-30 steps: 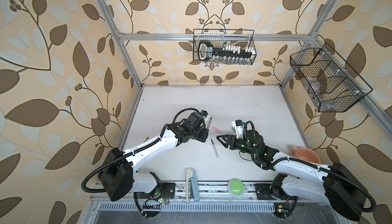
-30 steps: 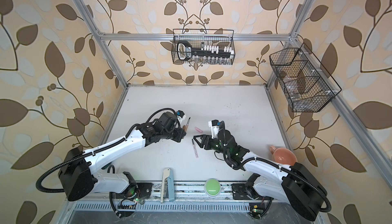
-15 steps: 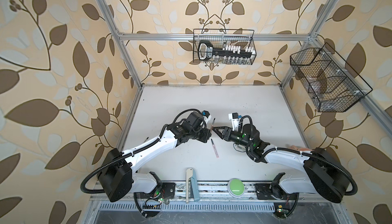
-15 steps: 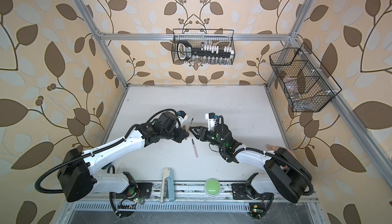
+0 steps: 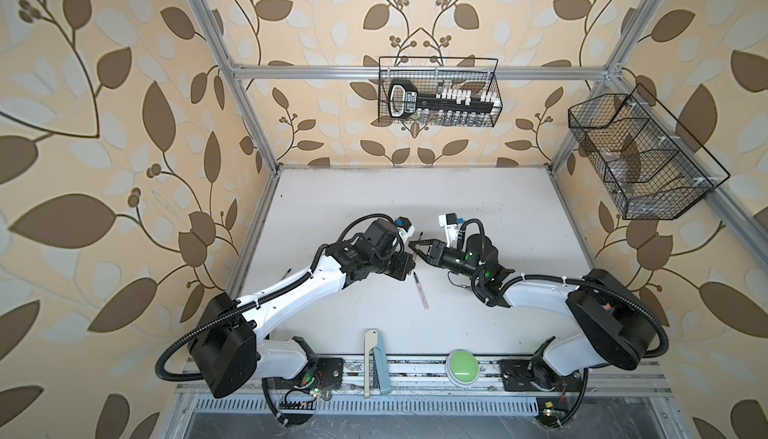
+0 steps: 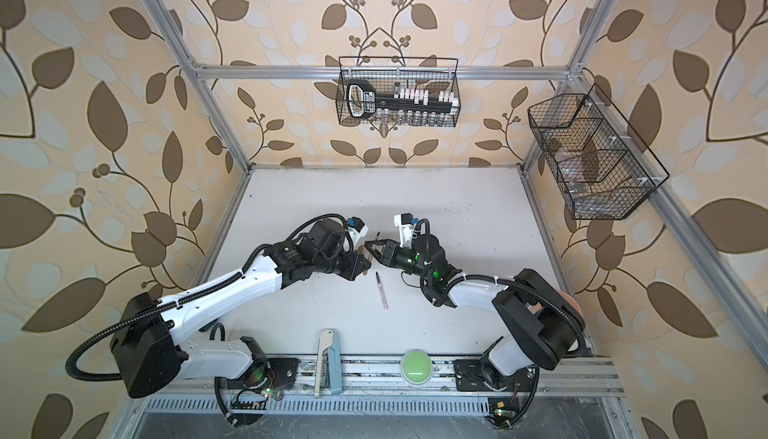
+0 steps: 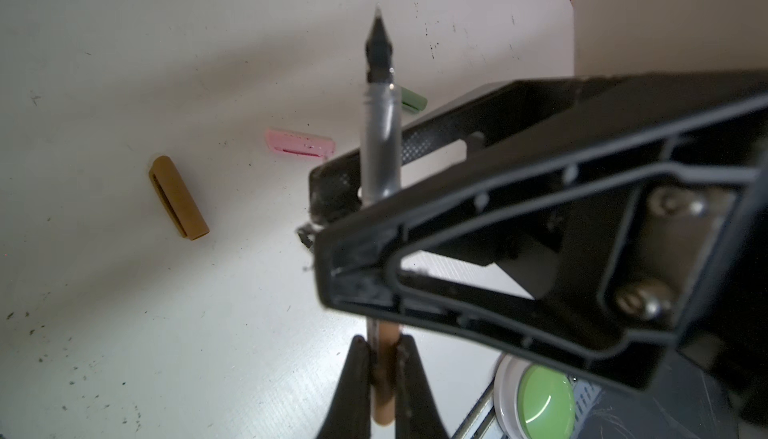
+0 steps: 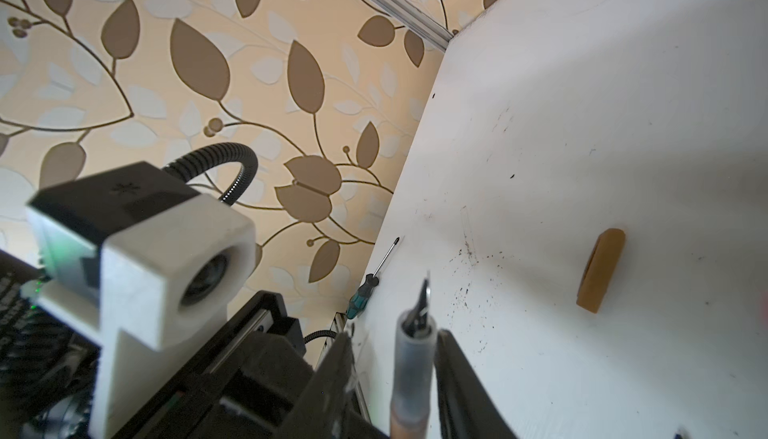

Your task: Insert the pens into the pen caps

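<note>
My left gripper is shut on the brown-orange barrel of a pen and holds it off the table with its dark tip pointing away. My right gripper reaches in from the right. Its jaws stand on either side of that pen's clear grip section, one finger close against it and a gap at the other. In both top views the two grippers meet at mid-table. A brown cap, a pink cap and a green cap lie on the table beyond. A pink pen lies nearer the front.
A green-handled screwdriver lies at the table's left edge. A green button and a flat beige and teal tool sit on the front rail. Wire baskets hang on the back wall and the right wall.
My right gripper has moved left to the pen held by the left gripper, and its jaws have narrowed around it. The left arm has hardly moved.
</note>
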